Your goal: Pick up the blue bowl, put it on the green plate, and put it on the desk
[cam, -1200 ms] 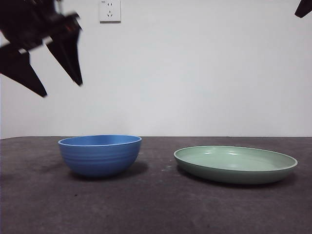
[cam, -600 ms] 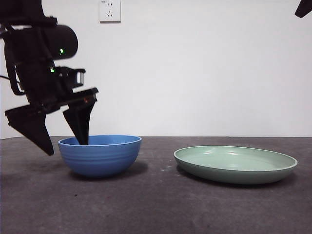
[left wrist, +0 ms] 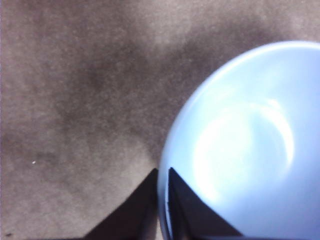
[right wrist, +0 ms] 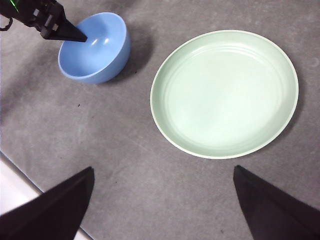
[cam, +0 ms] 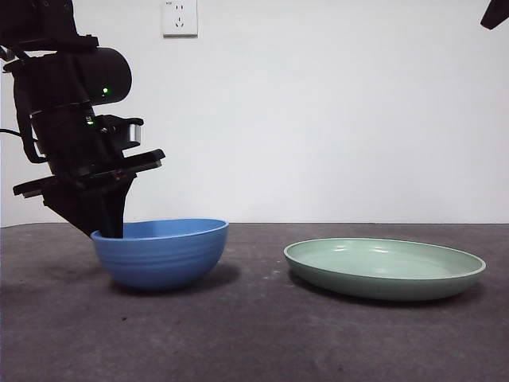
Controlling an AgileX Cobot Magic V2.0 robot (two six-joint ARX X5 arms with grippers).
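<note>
— Blue bowl (cam: 161, 251): where does it sit?
— On the bench (cam: 254, 334), well apart from the green plate (cam: 384, 267), which lies flat beside it.
— And the left hand (left wrist: 161, 200)?
— Pinched tight on the bowl's rim, one jaw inside, one outside the wall.
— The right hand (right wrist: 162, 205)?
— High above the bench, jaws spread wide, gripping nothing.

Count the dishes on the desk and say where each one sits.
2. The blue bowl sits on the desk, its rim pinched by the left hand. The green plate lies apart beside it, empty. Nothing seems hidden.
</note>
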